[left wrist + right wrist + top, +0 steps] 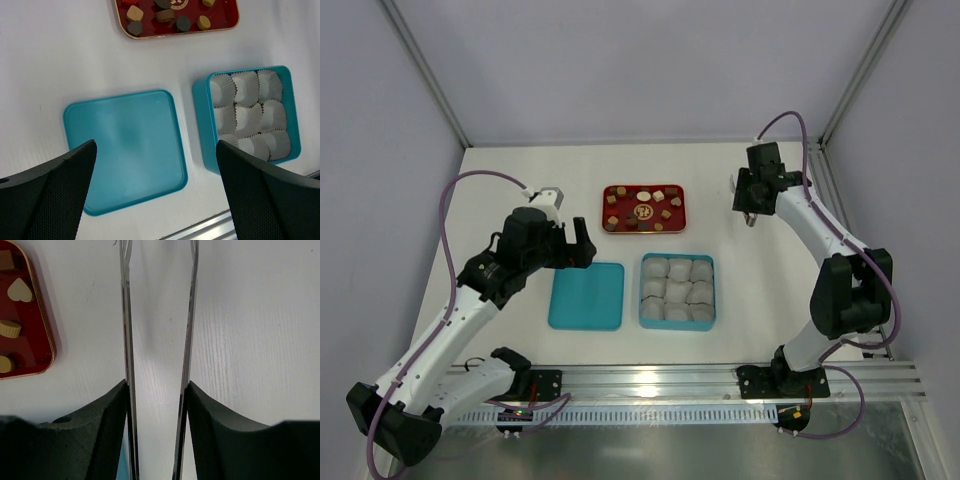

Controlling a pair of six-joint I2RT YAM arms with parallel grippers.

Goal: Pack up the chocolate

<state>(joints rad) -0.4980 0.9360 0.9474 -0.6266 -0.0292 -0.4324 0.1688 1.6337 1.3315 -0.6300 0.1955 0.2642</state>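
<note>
Brown and tan chocolate (660, 196) pieces lie scattered on the red tray (682, 208) — its long axis runs left to right across the table (520, 160); the pieces' own headings are too small to tell. Left gripper (156, 145) is spread wide above the teal lid (125, 150). Right gripper (157, 300) — blades apart, holding metal tongs — hovers beside the tray.

table (500, 180), red tray (681, 212), lid (587, 295), teal box (643, 290)

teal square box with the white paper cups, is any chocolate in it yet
No, the white paper cups in the teal square box all look empty, and the small brown chocolate pieces lie on the red tray.
</note>
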